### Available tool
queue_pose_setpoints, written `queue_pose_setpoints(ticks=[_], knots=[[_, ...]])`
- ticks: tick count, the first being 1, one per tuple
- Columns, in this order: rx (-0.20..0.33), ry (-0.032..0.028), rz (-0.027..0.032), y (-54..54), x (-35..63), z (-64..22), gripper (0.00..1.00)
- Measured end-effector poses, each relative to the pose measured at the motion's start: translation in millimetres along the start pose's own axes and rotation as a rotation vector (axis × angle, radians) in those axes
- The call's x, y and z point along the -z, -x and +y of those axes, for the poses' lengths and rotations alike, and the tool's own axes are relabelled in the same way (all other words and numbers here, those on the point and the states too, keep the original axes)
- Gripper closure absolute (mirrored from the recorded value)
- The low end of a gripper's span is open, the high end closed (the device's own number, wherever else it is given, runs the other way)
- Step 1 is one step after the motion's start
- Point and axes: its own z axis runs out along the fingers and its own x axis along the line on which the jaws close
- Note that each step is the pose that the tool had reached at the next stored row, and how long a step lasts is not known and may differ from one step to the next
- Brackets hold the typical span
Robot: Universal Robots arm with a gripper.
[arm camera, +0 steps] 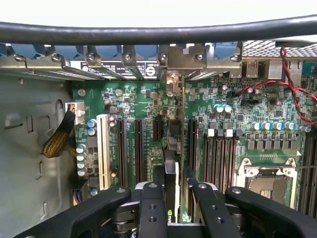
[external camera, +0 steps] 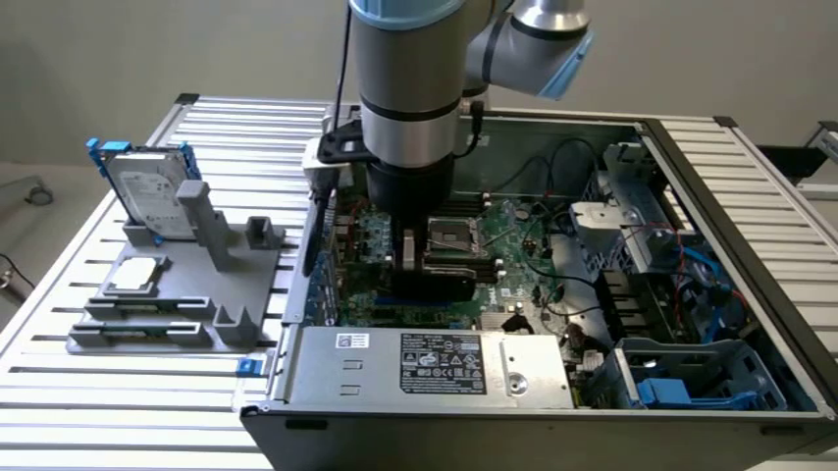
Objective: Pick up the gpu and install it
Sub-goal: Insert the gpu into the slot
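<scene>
1. The gpu (arm camera: 171, 166) stood on edge inside the open case (external camera: 733, 196), over the motherboard (arm camera: 133, 99). Its black shroud was visible and its far end reached the row of rear brackets (arm camera: 124, 62).
2. The gripper (arm camera: 174, 171) was clamped on the gpu, with one finger against each face.
3. The card ran parallel to the black expansion slots (arm camera: 122, 153). A white slot (arm camera: 103, 148) lay further off on one flank, and the memory slots (arm camera: 218, 158) and CPU socket (arm camera: 265, 178) lay on the other. Whether the card's lower edge had entered a slot could not be told.
4. Room was tight, with slots close on both flanks and the bracket row closing off the far end. Red-and-black wires (arm camera: 292, 94) hung on the socket side.
5. The wrist view gave the slot rows and the card's alignment. The exterior view gave the arm reaching straight down into the case's middle, with the power supply (external camera: 433, 363) along the near wall. On the exterior view's left, well apart from the case, a gray fixture (external camera: 171, 294) held a hard drive (external camera: 144, 186) on the slatted table (external camera: 78, 412).
</scene>
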Motion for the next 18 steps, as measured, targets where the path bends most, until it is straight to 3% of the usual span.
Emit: queue_pose_setpoints(ticks=[18], knots=[[0.009,0.0078,-0.0013,0.0,-4.2,0.1,0.73]])
